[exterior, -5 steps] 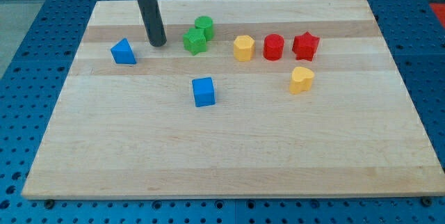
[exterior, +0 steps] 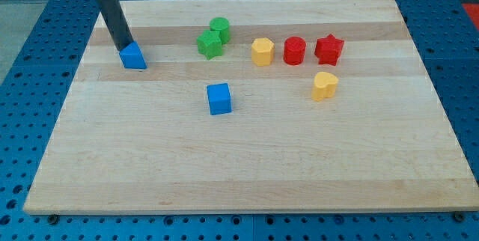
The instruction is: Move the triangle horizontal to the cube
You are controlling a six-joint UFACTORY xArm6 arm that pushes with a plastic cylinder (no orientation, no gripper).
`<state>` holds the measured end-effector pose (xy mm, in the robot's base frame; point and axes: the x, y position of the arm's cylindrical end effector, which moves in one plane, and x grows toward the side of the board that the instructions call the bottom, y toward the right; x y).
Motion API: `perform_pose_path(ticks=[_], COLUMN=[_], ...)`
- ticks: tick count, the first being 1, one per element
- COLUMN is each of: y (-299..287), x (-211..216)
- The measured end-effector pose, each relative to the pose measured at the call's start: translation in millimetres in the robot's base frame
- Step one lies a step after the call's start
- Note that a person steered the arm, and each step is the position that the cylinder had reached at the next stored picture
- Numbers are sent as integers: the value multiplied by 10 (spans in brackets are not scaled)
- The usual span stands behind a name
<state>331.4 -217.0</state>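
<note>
The blue triangle (exterior: 133, 56) lies at the view's upper left of the wooden board (exterior: 239, 166). The blue cube (exterior: 219, 98) sits lower and to its right, near the board's middle. My tip (exterior: 124, 47) is at the triangle's upper left edge, touching it or nearly so. The dark rod rises from there to the view's top left.
A green star (exterior: 209, 44) and a green cylinder (exterior: 220, 28) stand together right of the triangle. Further right in a row are a yellow hexagon (exterior: 262, 51), a red cylinder (exterior: 295, 50) and a red star (exterior: 328, 49). A yellow heart (exterior: 324, 86) lies below them.
My tip has moved left from beside the green star to the triangle's upper left edge. No block has visibly moved.
</note>
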Motion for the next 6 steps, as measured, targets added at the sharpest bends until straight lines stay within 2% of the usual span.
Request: perform_pose_path(ticks=[1,5,6], y=[219,326,326], x=[222,1104,1143])
